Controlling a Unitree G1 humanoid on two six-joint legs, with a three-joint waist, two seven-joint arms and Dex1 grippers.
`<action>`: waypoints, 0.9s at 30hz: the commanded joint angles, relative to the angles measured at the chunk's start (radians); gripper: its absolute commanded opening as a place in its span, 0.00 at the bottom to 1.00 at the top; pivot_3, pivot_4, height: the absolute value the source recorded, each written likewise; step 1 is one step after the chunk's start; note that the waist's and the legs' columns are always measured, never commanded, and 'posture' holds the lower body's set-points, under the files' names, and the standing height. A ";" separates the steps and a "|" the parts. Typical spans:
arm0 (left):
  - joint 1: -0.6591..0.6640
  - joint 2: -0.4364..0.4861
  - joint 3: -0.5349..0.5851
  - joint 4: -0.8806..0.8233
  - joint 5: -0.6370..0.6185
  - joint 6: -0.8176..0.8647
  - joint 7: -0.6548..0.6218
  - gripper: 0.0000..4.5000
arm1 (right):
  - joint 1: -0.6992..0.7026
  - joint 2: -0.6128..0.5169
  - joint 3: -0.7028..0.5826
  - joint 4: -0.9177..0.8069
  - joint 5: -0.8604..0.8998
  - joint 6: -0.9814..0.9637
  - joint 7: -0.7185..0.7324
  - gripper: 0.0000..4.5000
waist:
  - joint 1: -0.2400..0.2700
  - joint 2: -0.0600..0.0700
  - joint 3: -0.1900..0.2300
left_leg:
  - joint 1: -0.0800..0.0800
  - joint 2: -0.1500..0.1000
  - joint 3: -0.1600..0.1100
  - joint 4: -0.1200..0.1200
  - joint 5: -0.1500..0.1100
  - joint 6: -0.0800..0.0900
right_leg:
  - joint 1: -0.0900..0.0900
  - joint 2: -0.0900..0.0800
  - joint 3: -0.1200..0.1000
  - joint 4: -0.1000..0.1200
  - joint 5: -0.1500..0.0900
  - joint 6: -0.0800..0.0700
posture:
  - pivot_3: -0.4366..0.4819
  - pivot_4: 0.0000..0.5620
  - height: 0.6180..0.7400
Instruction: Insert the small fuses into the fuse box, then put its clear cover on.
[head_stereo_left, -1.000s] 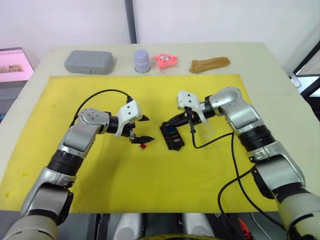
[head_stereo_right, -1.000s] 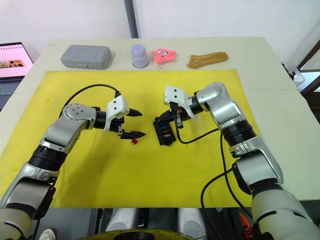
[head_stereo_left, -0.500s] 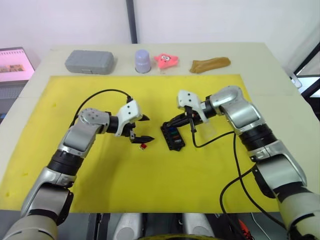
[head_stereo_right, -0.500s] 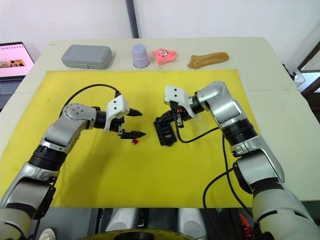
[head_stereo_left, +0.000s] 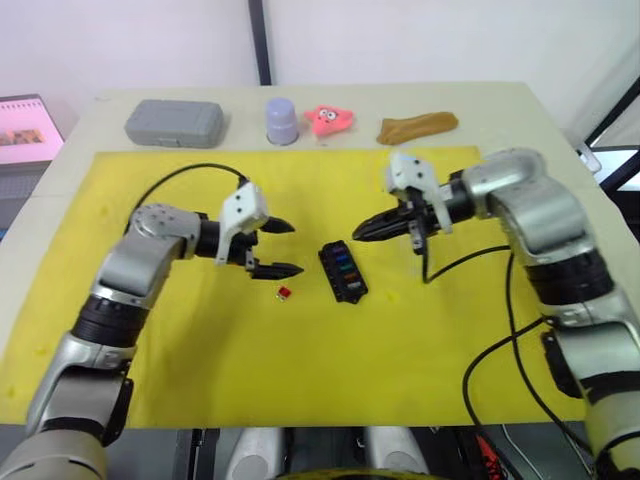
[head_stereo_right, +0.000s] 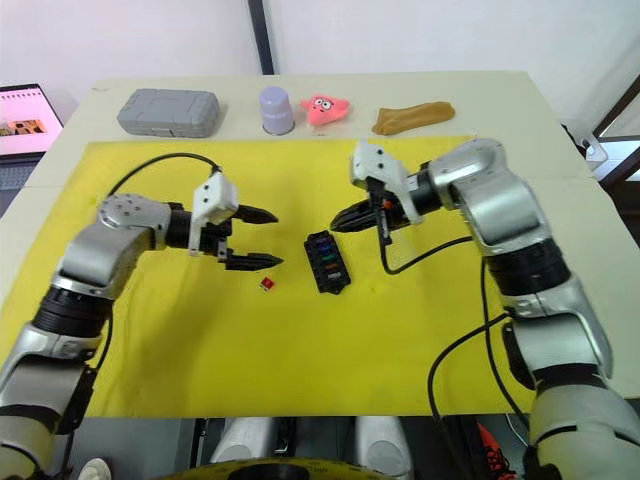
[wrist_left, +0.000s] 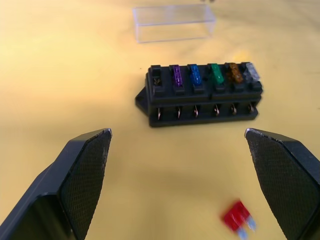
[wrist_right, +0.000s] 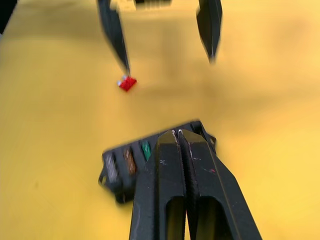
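Five fuses (wrist_left: 210, 73) sit in one fuse box (wrist_left: 202, 95), one red fuse (wrist_left: 236, 216) loose, one clear cover (wrist_left: 173, 22).

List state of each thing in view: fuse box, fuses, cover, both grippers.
Fuse box: on the mat, five fuses seated, one end slot empty.
Red fuse: loose on the mat, not inserted.
Cover: off, lying beyond the box.
Left gripper: open, empty, by the red fuse.
Right gripper: shut, empty, raised off the box.

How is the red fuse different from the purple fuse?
The red fuse lies loose on the yellow mat, prongs showing; the purple fuse stands plugged in the fuse box. The red one sits alone; the purple one has neighbours. Both are tiny plastic fuses.
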 joint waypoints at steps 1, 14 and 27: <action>0.069 0.111 0.093 -0.049 -0.029 -0.014 -0.044 1.00 | 0.087 -0.140 -0.099 -0.094 0.010 -0.036 0.004 0.02 | 0.001 0.000 0.000 | 0.000 0.000 0.000 0.000 0.000 0.000 | 0.000 0.000 0.000 0.000 0.000 0.000 | 0.48 0.27 1.00; 0.287 0.407 0.249 0.077 -0.014 -0.091 -0.142 1.00 | 0.451 -0.426 -0.373 -0.037 0.030 -0.157 -0.029 1.00 | 0.002 0.002 0.002 | 0.002 0.001 0.002 -0.001 -0.005 0.008 | 0.002 0.000 0.001 -0.001 0.000 0.000 | 0.48 0.27 1.00; 0.192 0.233 0.132 -0.066 -0.161 0.157 -0.116 1.00 | 0.310 -0.327 -0.237 -0.260 0.141 -0.040 -0.083 1.00 | 0.001 0.002 0.002 | 0.002 0.001 0.002 0.000 -0.005 0.008 | 0.002 0.001 0.001 0.000 0.000 0.000 | 0.48 0.27 1.00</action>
